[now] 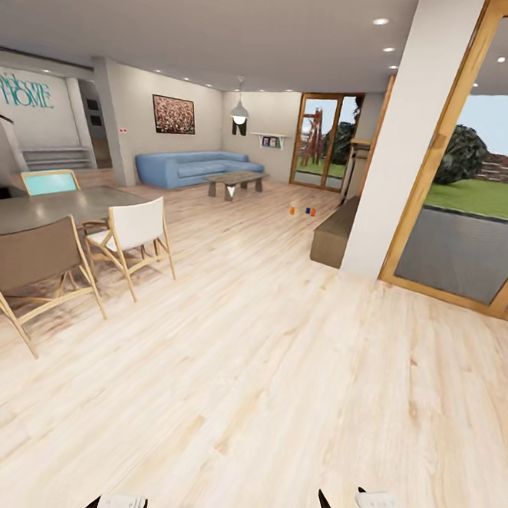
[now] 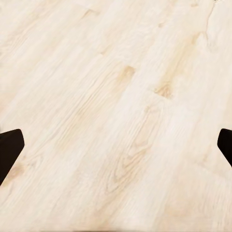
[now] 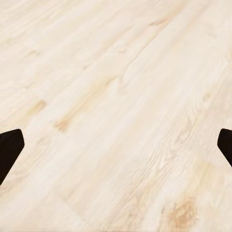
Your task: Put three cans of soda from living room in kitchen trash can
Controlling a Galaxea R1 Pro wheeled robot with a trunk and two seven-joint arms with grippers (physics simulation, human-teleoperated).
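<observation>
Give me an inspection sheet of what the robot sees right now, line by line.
Surface: light wood plank floor, bare near the robot.
Job's things: small soda cans standing on the far floor, two orange and one dark blue, near the low wooden coffee table.
Clutter: nothing seen.
Grippers: left gripper open, nothing between its fingers; right gripper open, nothing between its fingers.
Cables: nothing seen.
Surroundings: long blue sofa, grey dining table with folding chairs, glass doors onto a lawn.

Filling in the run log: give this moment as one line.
phase: approach | cans of soda: far off on floor, near coffee table | left gripper: open, empty | right gripper: open, empty
</observation>
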